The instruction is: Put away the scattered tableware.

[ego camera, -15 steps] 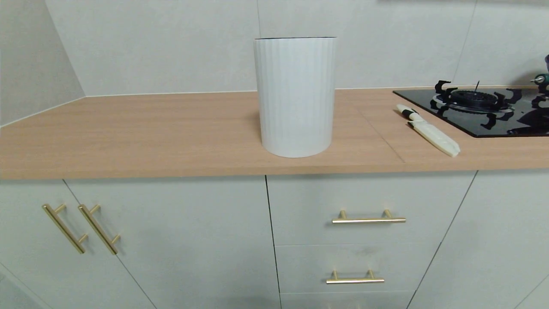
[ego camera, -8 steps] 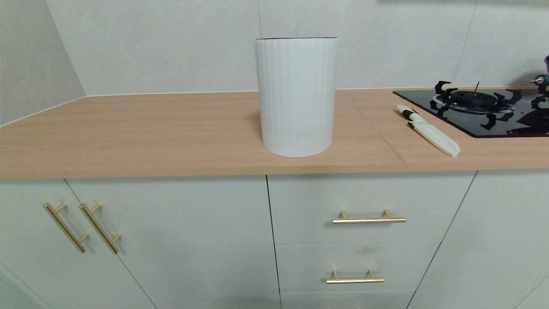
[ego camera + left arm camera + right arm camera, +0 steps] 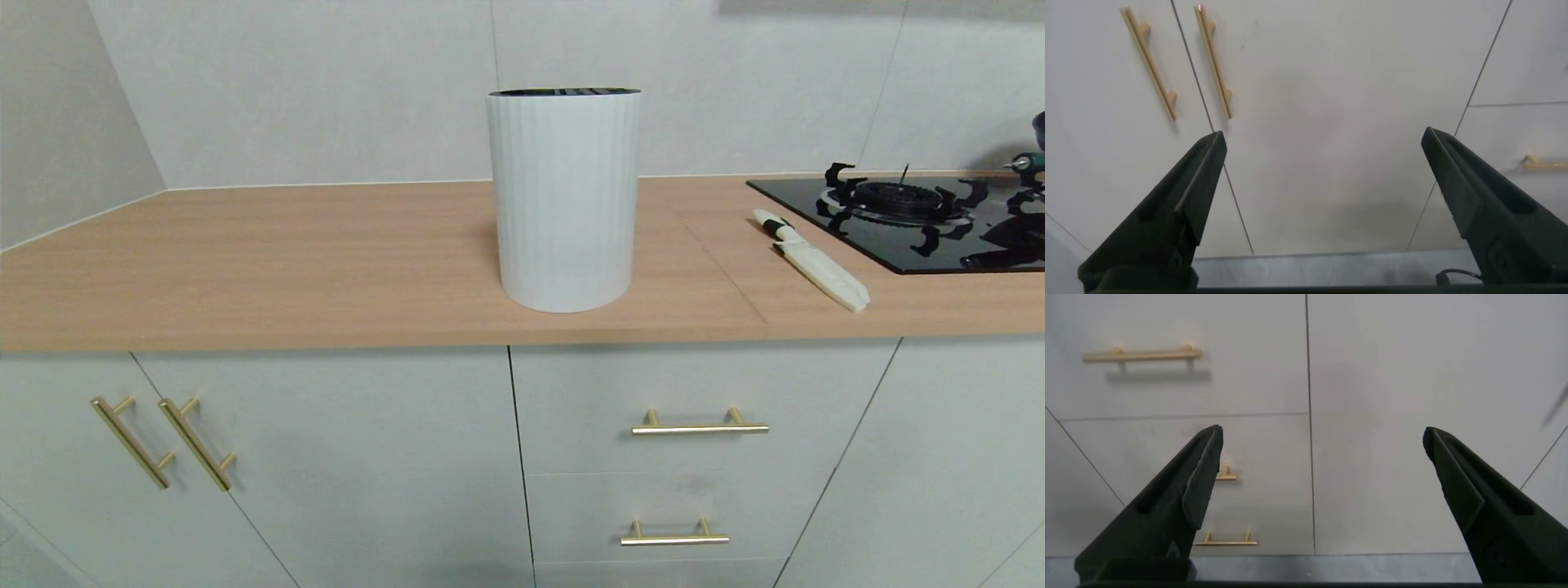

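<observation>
A tall white ribbed holder (image 3: 565, 198) with a dark slotted top stands near the front edge of the wooden counter (image 3: 269, 261). To its right a cream knife (image 3: 812, 260) with a black band on its handle lies flat beside the stove. My left gripper (image 3: 1323, 143) hangs low in front of the cabinet doors, open, with nothing between its fingers. My right gripper (image 3: 1319, 437) is also open and empty, facing the drawer fronts below the counter.
A black glass hob (image 3: 914, 216) with burner grates fills the counter's right end. Below are cabinet doors with gold handles (image 3: 163, 441) and drawers with gold pulls (image 3: 700, 426). The counter's left half is bare wood.
The whole head picture has shifted down a little, so the camera has risen or tilted; the holder's dark top now shows. The holder and knife have not moved.
</observation>
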